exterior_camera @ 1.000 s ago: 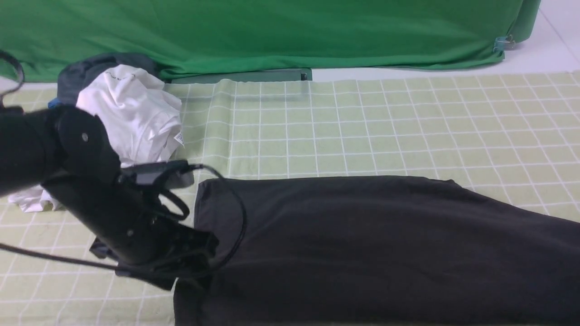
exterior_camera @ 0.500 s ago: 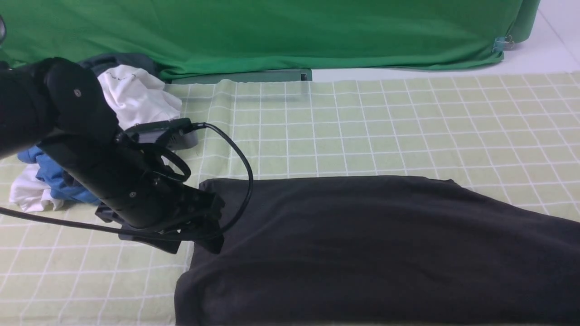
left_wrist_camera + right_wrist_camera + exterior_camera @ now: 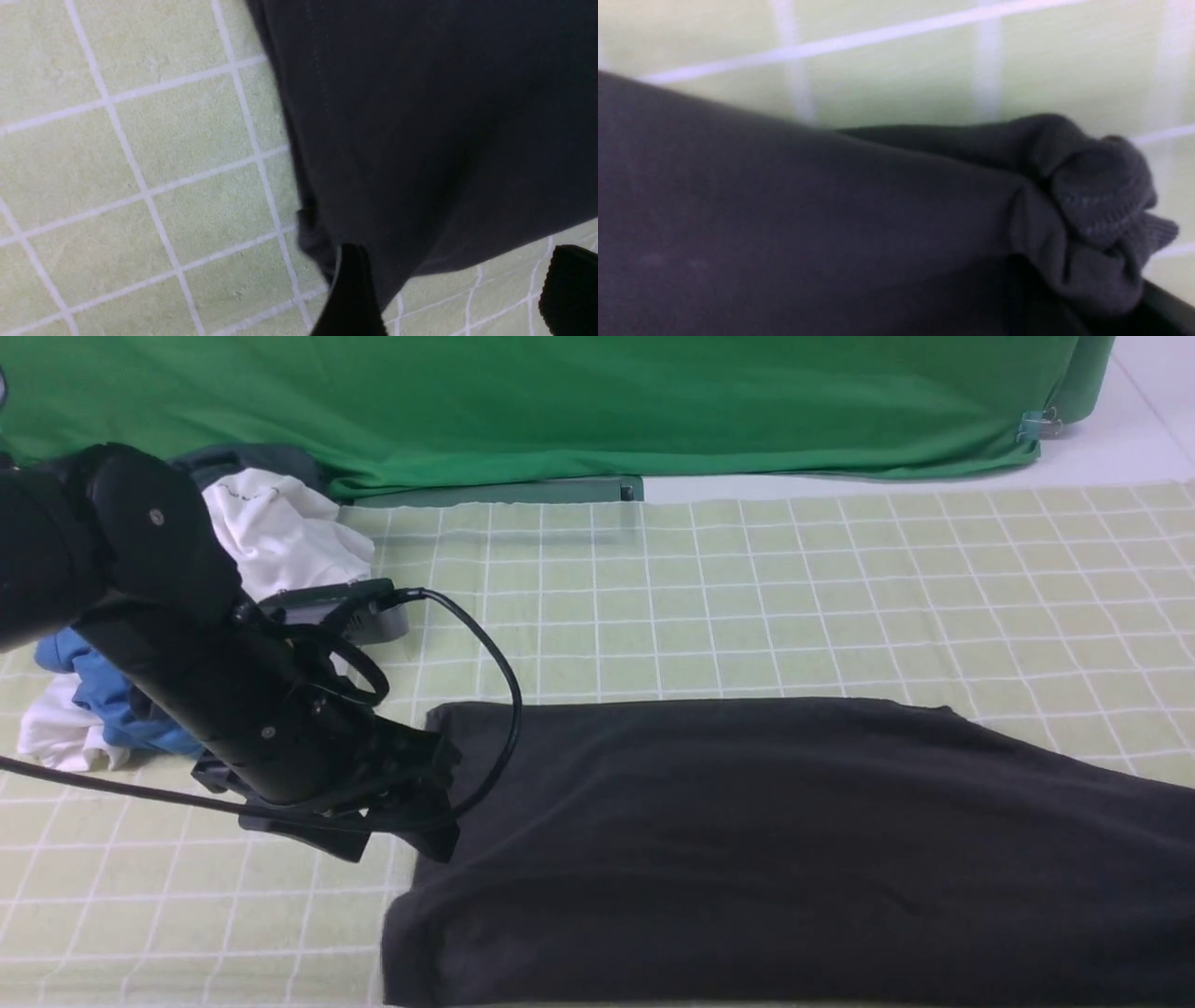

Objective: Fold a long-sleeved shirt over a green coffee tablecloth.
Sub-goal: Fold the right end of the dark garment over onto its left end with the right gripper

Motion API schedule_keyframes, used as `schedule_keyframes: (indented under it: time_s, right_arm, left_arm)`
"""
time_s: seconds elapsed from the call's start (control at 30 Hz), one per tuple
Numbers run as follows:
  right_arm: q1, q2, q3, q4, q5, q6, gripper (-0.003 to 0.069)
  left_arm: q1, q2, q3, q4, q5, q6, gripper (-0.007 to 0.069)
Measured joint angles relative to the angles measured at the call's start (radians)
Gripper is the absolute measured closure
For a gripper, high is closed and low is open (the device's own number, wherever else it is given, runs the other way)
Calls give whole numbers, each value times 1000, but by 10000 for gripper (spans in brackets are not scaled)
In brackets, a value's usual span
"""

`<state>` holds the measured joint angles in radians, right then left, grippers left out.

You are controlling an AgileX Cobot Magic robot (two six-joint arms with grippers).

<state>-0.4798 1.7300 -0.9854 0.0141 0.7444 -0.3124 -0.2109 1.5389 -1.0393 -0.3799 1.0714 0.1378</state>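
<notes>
The front view's right and near edges cut off my sight of the long-sleeved shirt (image 3: 747, 840). My left arm (image 3: 187, 681) hides part of the white garment (image 3: 280, 537) and the blue garment (image 3: 84, 681). The right wrist view is blurred; I can't tell whether the right gripper (image 3: 1171, 317) grips the shirt.

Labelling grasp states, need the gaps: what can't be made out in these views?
- Right end effector: outside the front view; right wrist view blurred, filled by bunched long-sleeved shirt, jaws mostly unseen.
- Shirt's right end: cut off by front view's edge.
- Blue garment: mostly behind left arm.
</notes>
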Motion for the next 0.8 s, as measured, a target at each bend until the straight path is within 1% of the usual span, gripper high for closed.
schedule_keyframes:
  time_s: [0.07, 0.17, 0.3, 0.4, 0.5, 0.57, 0.63, 0.67, 0.7, 0.73, 0.77, 0.8]
  right_arm:
    - [0, -45, -15, -66, -3, 37, 533]
    - [0, -103, -53, -123, 27, 62, 533]
    - [3, -150, -124, -138, 113, 118, 533]
    - [50, -192, -207, -145, 231, 171, 533]
    - [135, -229, -279, -137, 331, 199, 533]
    - [223, -258, -329, -123, 407, 240, 533]
    - [335, -284, -368, -99, 448, 305, 533]
    - [367, -291, -381, -90, 455, 337, 533]
    - [445, -298, -396, -67, 460, 382, 533]
    - [445, -298, -398, -67, 461, 389, 533]
    - [536, -302, -410, -40, 458, 438, 533]
    - [607, -302, -412, -25, 446, 473, 533]
  left_arm:
    - [0, 0, -21, 10, 16, 0, 117]
    - [0, 0, -59, 17, 24, 0, 117]
    - [0, -1, -92, 16, 19, 0, 119]
    - [0, -1, -103, 15, 0, 0, 141]
    - [0, -2, -103, 14, -15, 0, 186]
    - [0, -2, -103, 13, -20, 0, 235]
    - [0, -2, -103, 9, -24, 16, 329]
    - [0, -2, -103, 9, -24, 26, 356]
    - [0, -2, -103, 8, -24, 40, 412]
    - [0, -2, -103, 8, -24, 45, 431]
    - [0, -3, -103, 14, -24, 55, 496]
    - [0, -2, -103, 24, -24, 55, 538]
